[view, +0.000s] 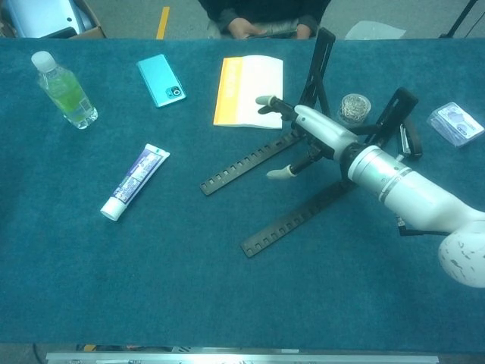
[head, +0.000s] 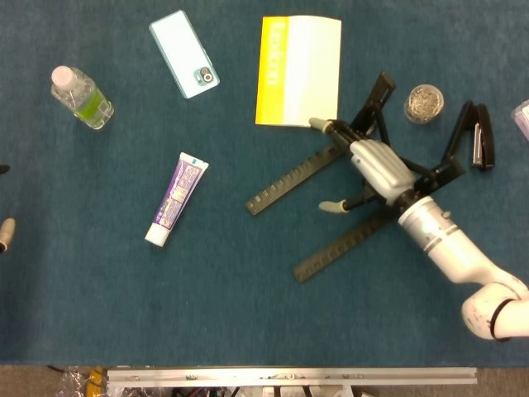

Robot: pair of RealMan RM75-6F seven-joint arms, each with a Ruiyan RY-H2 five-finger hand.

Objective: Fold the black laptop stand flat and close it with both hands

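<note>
The black laptop stand (head: 289, 180) stands unfolded on the blue cloth, right of centre. Its two notched arms (view: 242, 165) point toward the front left, and its two uprights rise at the back. My right hand (head: 376, 165) lies over the crossed struts in the stand's middle, between the notched arms. Its fingers are spread, one pointing at the booklet and the thumb sticking out to the left; in the chest view the right hand (view: 318, 130) shows nothing clasped. Of my left hand (head: 4, 226) only a pale tip shows at the left edge of the head view.
A yellow and white booklet (head: 299, 70) lies just behind the stand. A small jar (head: 424, 102), a black stapler (head: 482, 136) and a packet (view: 453, 123) sit at the right. A phone (head: 184, 54), a bottle (head: 81, 97) and a toothpaste tube (head: 176, 198) lie to the left.
</note>
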